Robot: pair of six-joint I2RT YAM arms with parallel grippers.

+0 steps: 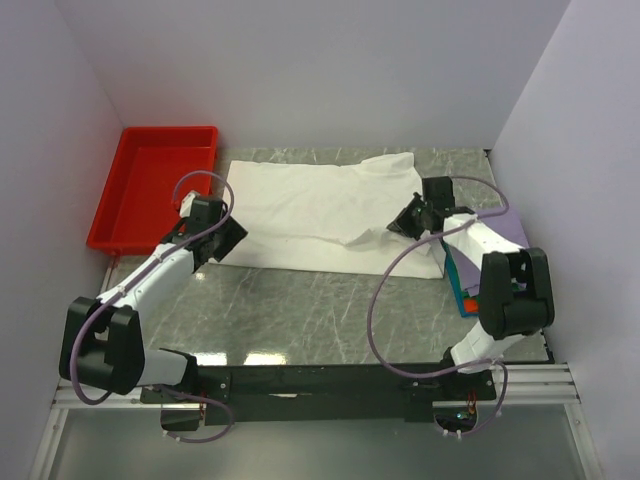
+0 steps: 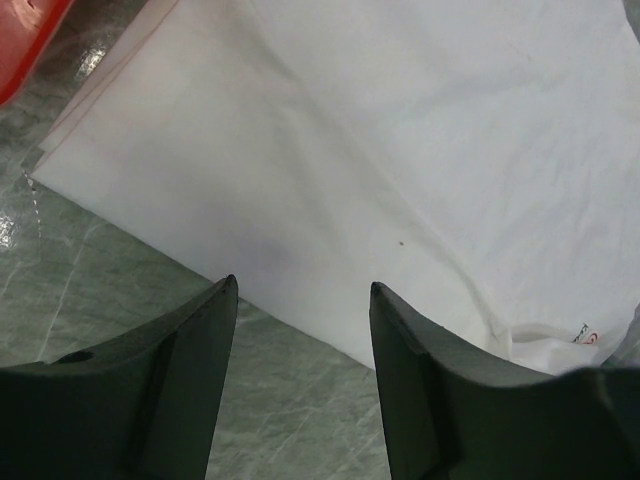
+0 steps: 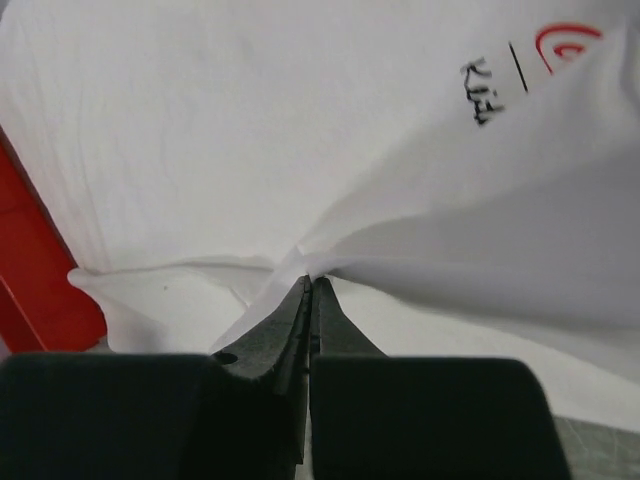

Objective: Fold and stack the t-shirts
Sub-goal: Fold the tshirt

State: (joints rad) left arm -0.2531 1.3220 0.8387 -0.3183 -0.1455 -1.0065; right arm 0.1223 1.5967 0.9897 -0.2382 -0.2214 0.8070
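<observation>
A large white t-shirt (image 1: 320, 205) lies spread across the back of the grey table, its right part creased and lifted. My right gripper (image 1: 408, 222) is shut on a pinched fold of this shirt (image 3: 310, 262); black writing and a red mark show on the cloth (image 3: 480, 95). My left gripper (image 1: 228, 240) is open and empty, hovering over the shirt's near left edge (image 2: 300, 250), its fingers (image 2: 405, 340) straddling the hem. A stack of folded shirts, lavender on top (image 1: 505, 225) with teal and orange edges (image 1: 462, 290), lies at the right under the right arm.
A red plastic tray (image 1: 150, 185) stands at the back left, its corner in the left wrist view (image 2: 25, 40). White walls enclose the table on three sides. Bare marbled table (image 1: 300, 310) lies in front of the shirt.
</observation>
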